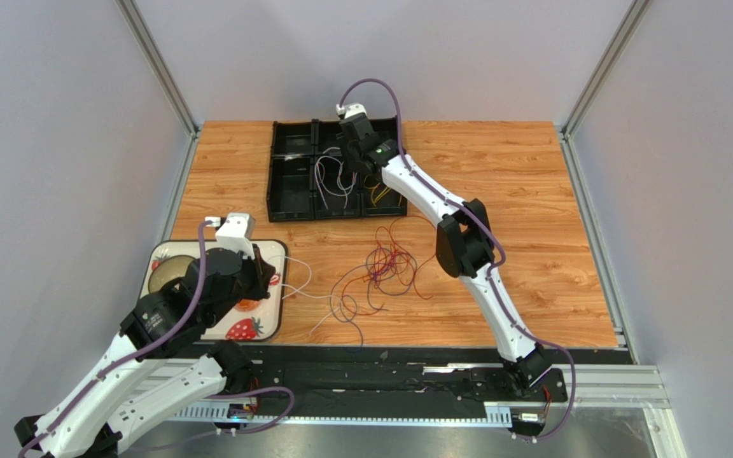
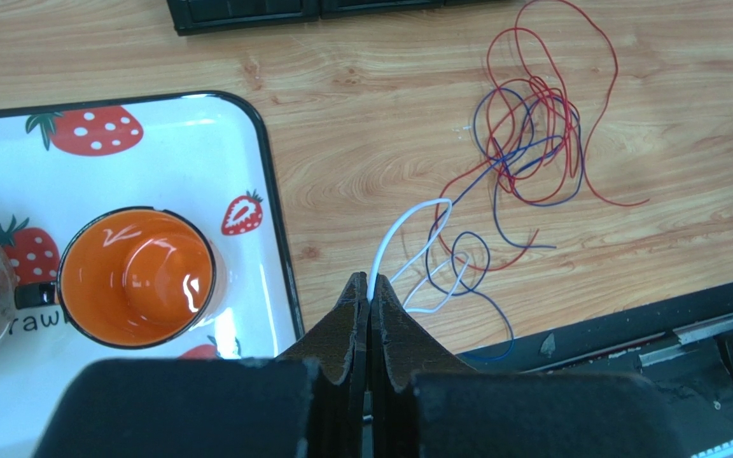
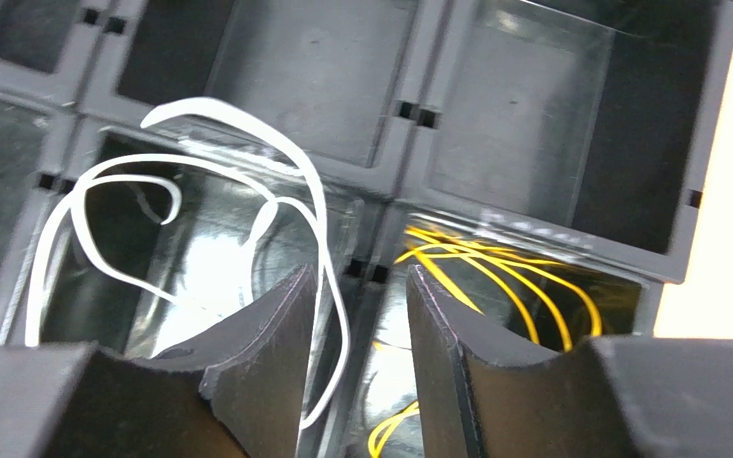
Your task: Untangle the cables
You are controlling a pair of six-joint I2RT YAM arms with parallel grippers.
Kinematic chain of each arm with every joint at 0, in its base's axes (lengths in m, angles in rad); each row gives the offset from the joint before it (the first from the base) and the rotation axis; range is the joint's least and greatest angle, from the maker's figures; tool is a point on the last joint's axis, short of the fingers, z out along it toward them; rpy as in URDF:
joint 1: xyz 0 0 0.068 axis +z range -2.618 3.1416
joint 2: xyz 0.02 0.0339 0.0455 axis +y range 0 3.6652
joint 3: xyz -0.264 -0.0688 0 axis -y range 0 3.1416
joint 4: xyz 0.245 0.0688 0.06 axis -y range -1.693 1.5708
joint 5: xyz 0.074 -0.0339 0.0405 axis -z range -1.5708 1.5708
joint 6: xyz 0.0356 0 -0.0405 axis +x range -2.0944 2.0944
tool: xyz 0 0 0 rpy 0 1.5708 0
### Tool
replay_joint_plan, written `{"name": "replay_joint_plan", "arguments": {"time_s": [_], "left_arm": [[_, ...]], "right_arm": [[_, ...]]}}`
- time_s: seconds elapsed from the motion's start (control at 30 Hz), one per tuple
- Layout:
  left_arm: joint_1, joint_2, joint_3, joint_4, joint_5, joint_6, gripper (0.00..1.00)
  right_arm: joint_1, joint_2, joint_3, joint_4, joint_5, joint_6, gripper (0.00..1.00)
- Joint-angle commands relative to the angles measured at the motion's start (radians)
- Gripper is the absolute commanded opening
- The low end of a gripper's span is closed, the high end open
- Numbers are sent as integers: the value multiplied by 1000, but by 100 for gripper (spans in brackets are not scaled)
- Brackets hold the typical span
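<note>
A loose tangle of red and blue cables point(image 2: 533, 134) lies on the wooden table, also seen from above point(image 1: 389, 267). My left gripper point(image 2: 370, 294) is shut on a white cable point(image 2: 409, 224) that loops out toward that tangle; from above, this gripper point(image 1: 277, 284) sits by the strawberry tray's right edge. My right gripper point(image 3: 361, 286) stands open above the divider between two compartments of the black organiser box point(image 1: 289, 181). White cables point(image 3: 246, 124) fill the left compartment, and one loop of them hangs beside the left finger point(image 3: 265, 334). Yellow cables point(image 3: 514, 277) lie in the right compartment.
A white strawberry-print tray point(image 2: 236, 143) holds an orange cup point(image 2: 136, 277) and part of a second cup at the left. The black rail point(image 1: 389, 377) with the arm bases runs along the near table edge. Grey walls enclose the table on three sides.
</note>
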Motion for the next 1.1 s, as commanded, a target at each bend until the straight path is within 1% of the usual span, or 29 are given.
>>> {"name": "replay_joint_plan", "arguments": {"time_s": [0.0,0.17,0.23,0.27,0.33,0.43,0.53,0.57,0.77,0.8,0.83,0.9,0.93,1.03,1.07], "left_arm": [[-2,9,13,-1,-15,-12,0],[-2,6,15,-4,-19,-15,0],[-2,6,15,-4,-18,-15,0],[-2,4,15,-4,-18,-15,0],[-3,4,15,-4,-16,-15,0],[-2,4,15,-4,-18,-15,0],[-2,9,15,-2,-21,-15,0],[-2,15,15,1,-22,-15,0],[-2,53,30,39,-27,4,0],[-2,58,36,53,-26,9,0],[-2,61,43,65,-24,14,0],[-2,79,72,98,-24,27,0],[-2,87,84,105,-27,34,0],[-3,119,142,136,-33,63,0],[-2,135,157,148,-35,80,0]], "right_arm": [[-2,-92,-6,-3,24,18,45],[-3,-153,-34,-50,15,55,48],[-2,-192,-63,-50,-44,73,51],[0,-203,-87,-52,-64,82,54],[1,-232,-107,-59,-138,104,56],[18,-258,-126,-96,-178,112,57],[37,-318,-187,-104,-181,115,57],[40,-362,-208,-102,-184,118,57],[47,-529,-434,-85,-226,167,57],[49,-584,-467,-73,-259,171,57],[49,-610,-542,-66,-276,176,57],[50,-695,-612,-52,-377,191,57],[50,-727,-696,-47,-403,199,57],[55,-853,-849,10,-471,262,57],[58,-880,-950,26,-488,277,58]]}}
